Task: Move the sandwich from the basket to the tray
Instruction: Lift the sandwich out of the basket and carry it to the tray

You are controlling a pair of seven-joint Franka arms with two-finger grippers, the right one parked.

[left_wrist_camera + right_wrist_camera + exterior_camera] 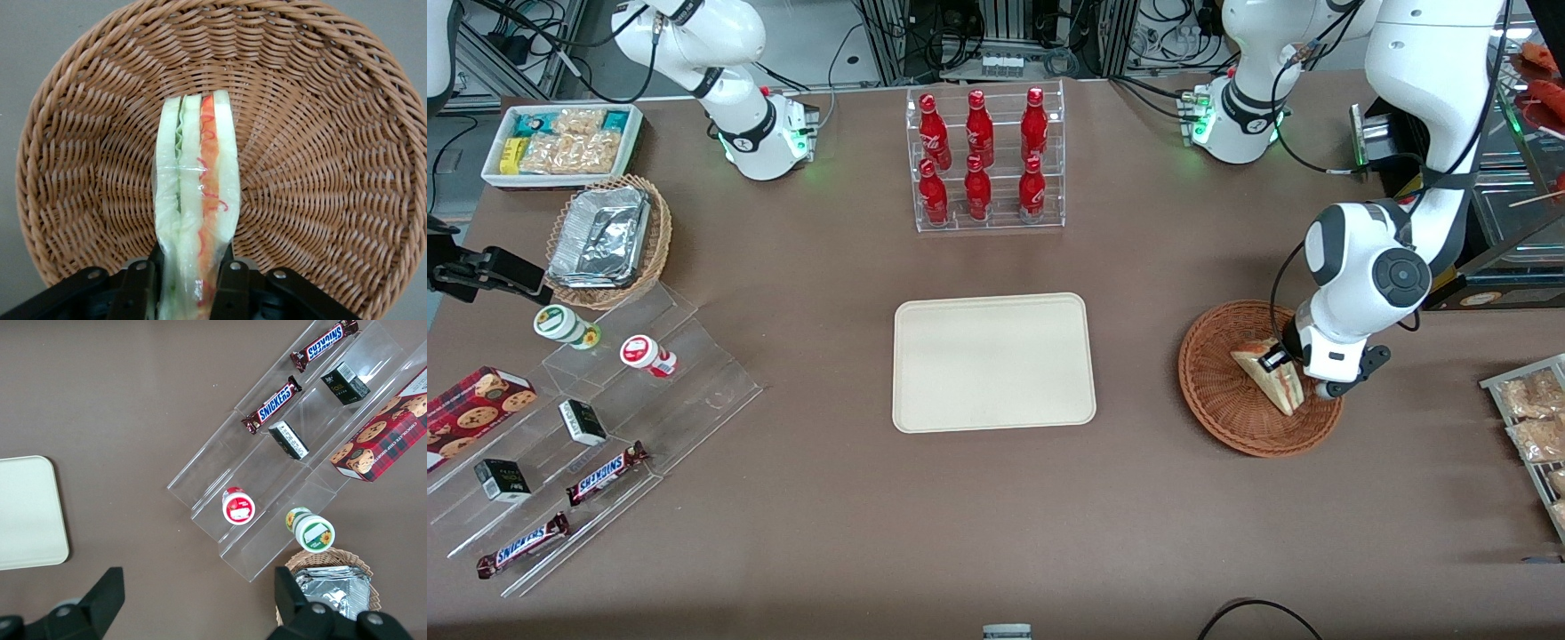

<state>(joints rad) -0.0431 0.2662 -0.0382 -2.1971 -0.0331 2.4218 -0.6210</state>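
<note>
The sandwich (1272, 375) is a pale wrapped wedge with green and red filling (197, 200), standing on edge in the round reddish-brown wicker basket (1218, 391) toward the working arm's end of the table. My gripper (1288, 364) is down over the basket (320, 133) and shut on the sandwich's wide end, a black finger (233, 283) pressed against each bread face. The cream tray (993, 362) lies flat at the table's middle, beside the basket, with nothing on it.
A clear rack of red bottles (985, 160) stands farther from the front camera than the tray. Toward the parked arm's end are a tan basket of foil containers (605, 240), a white snack bin (565, 142) and a clear stepped stand (587, 444). A tray of snack bags (1534, 427) sits at the working arm's edge.
</note>
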